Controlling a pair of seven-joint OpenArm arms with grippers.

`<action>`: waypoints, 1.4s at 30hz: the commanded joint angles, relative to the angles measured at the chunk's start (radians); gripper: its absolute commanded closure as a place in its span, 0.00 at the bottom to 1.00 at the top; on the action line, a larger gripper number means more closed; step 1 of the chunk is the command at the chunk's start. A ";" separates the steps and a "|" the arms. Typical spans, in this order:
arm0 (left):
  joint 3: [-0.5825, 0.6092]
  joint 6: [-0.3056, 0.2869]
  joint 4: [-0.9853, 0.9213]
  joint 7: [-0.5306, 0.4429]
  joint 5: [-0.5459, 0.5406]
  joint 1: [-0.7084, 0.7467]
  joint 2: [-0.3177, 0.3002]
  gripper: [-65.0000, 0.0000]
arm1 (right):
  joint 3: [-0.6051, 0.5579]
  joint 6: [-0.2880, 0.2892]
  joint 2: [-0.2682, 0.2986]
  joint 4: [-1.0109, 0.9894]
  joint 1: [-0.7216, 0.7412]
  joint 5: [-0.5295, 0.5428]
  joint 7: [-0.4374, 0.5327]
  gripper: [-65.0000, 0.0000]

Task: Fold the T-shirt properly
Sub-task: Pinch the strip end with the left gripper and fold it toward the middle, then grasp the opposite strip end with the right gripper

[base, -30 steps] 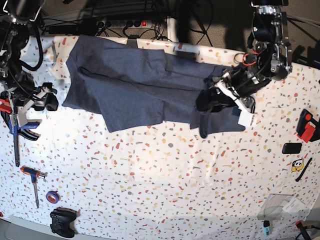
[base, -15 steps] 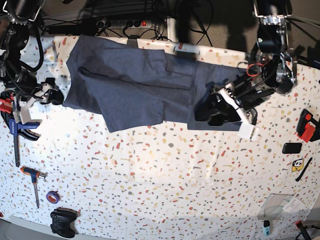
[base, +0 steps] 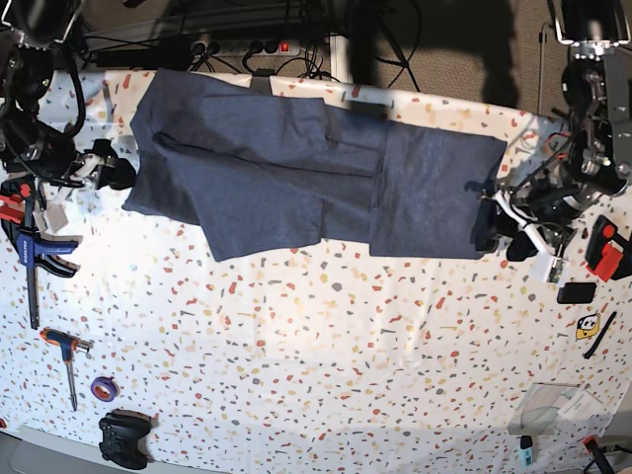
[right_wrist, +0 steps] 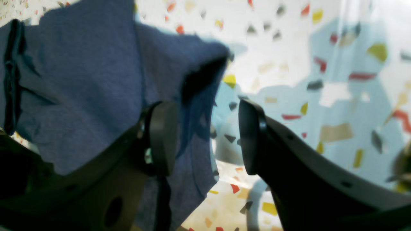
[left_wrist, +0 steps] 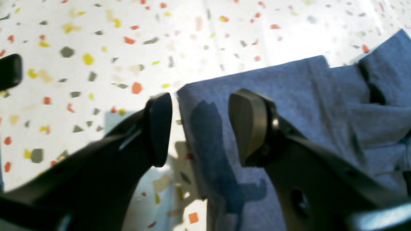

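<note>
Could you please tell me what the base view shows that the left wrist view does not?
Only the base view shows the whole T-shirt spread across the table, the right gripper at its opposite edge, and the blue clamp, screwdriver and game controller. Only the left wrist view shows the left gripper close up, jaws open astride the shirt's corner. Both show blue-grey cloth on speckled tabletop.

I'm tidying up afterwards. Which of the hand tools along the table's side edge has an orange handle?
The screwdriver, lying near the purple tape roll. The clamp farther up that edge is blue and black, and the game controller is all black.
</note>
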 commanded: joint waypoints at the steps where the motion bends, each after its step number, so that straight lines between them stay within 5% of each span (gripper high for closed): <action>1: -0.003 -0.002 0.018 -0.023 -0.015 -0.011 -0.020 0.52 | 0.005 0.005 0.019 -0.016 0.010 0.011 0.014 0.52; 7: -0.003 -0.002 0.018 -0.024 -0.019 -0.009 -0.037 0.52 | 0.005 0.005 0.011 -0.142 0.010 0.011 0.042 0.52; 16: -0.003 -0.002 0.018 -0.023 -0.019 -0.008 -0.037 0.52 | -0.011 0.005 -0.115 -0.144 0.010 0.027 -0.005 0.52; 22: -0.003 -0.002 0.018 -0.023 -0.018 0.006 -0.037 0.52 | -0.072 0.005 -0.146 -0.144 0.010 0.089 -0.032 0.54; 28: -0.003 -0.002 0.017 -0.024 -0.017 0.030 -0.037 0.52 | -0.084 0.005 -0.143 -0.144 0.011 0.083 0.005 0.94; 30: -0.003 -0.002 0.017 -0.023 -0.015 0.042 -0.037 0.52 | -0.084 0.005 -0.129 -0.143 0.013 0.083 0.023 1.00; 37: -0.003 -0.002 0.011 -0.053 0.018 0.092 -0.037 0.52 | -0.022 0.005 -0.040 -0.061 0.018 0.090 0.012 1.00; 42: -0.002 -0.002 -0.029 -0.123 0.018 0.137 -0.031 0.52 | 0.024 0.005 -0.027 0.043 0.017 0.150 -0.006 1.00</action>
